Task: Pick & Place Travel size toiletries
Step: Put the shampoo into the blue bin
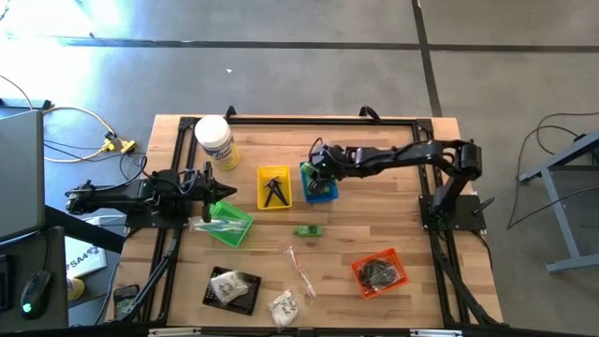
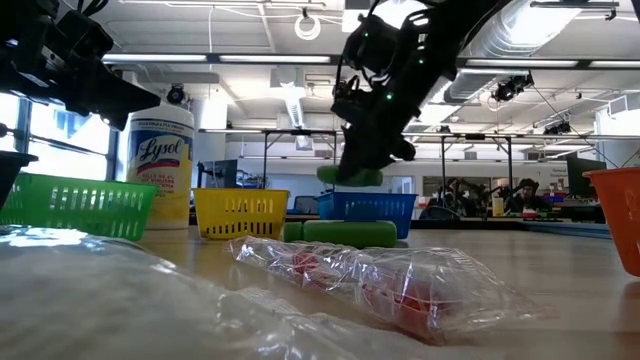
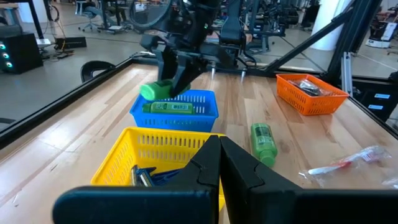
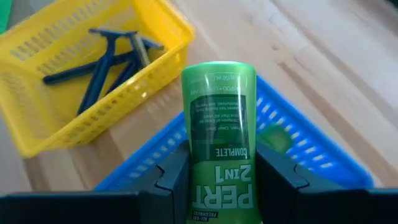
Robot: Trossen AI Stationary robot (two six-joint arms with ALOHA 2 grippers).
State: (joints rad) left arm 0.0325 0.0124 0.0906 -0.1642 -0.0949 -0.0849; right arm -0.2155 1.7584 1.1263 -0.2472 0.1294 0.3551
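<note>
Above blue basket (image 3: 175, 109), centre frame: right gripper (image 4: 217, 180) clamps green bottle (image 4: 219, 124); off-centre release risks rim bounce onto bench (image 1: 374, 234).

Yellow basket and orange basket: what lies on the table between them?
In the high view, a green bottle lies on bare wood between the yellow basket and the orange basket; a long thin clear packet lies nearer the front.
</note>
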